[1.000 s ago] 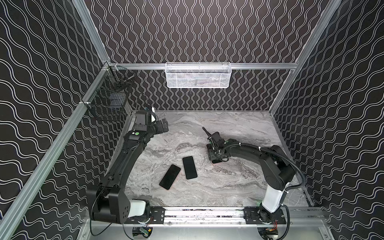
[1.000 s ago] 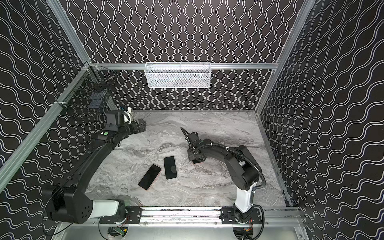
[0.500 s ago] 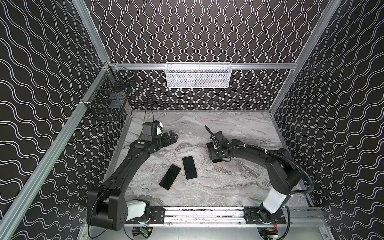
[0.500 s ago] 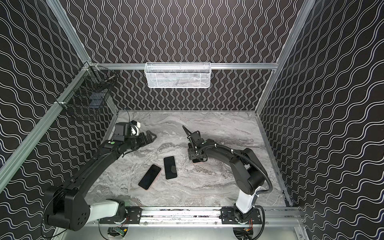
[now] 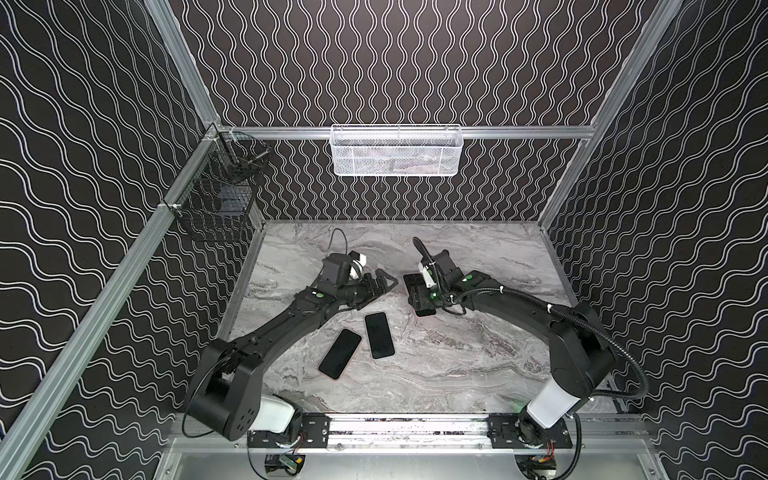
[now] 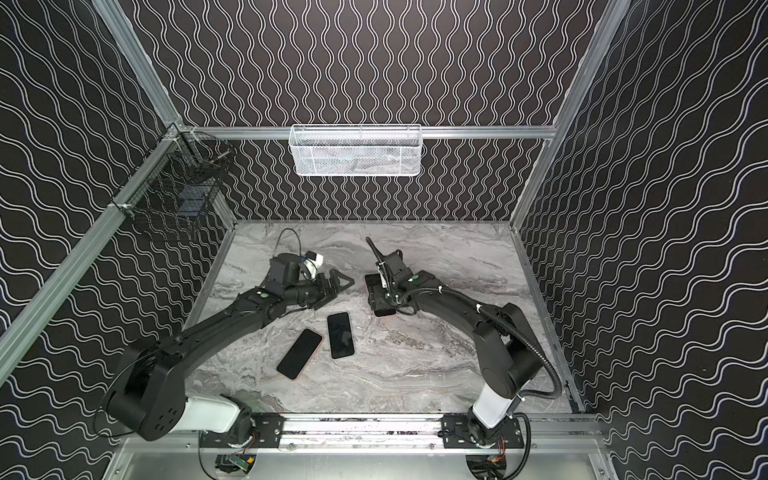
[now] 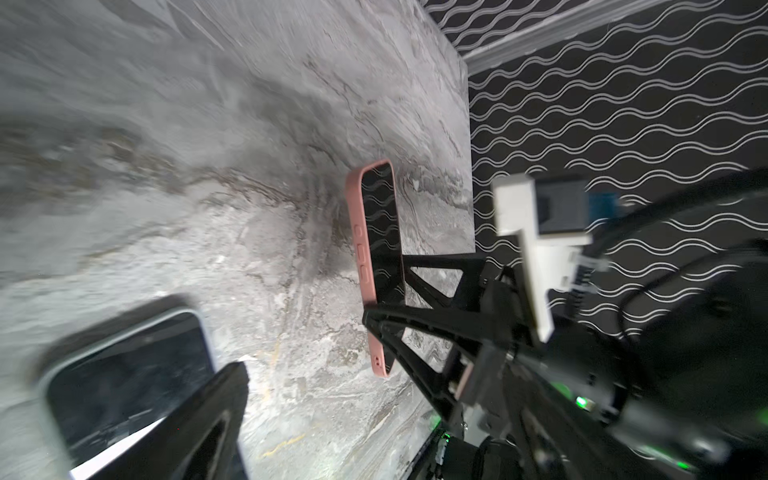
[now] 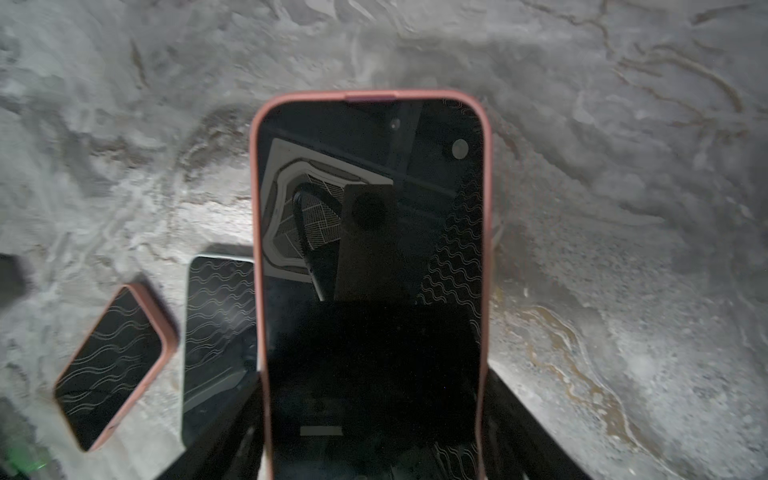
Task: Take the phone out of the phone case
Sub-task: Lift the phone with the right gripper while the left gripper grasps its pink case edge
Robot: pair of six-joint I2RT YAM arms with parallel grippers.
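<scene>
Phone (image 8: 370,249) in its pink case (image 8: 488,187) is clamped by the long edges in my right gripper (image 5: 420,297), lifted just beyond the pale-cased phone (image 5: 379,335), leaving the far end free. Left gripper (image 5: 384,284), jaws wide, faces it, likely for a handover.

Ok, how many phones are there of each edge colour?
Pink-edged: 2 (held phone in the right claw, tilted phone lying flat)
Pale-edged: 1 (pale-edged phone lying flat)
Total: 3 phones
</scene>
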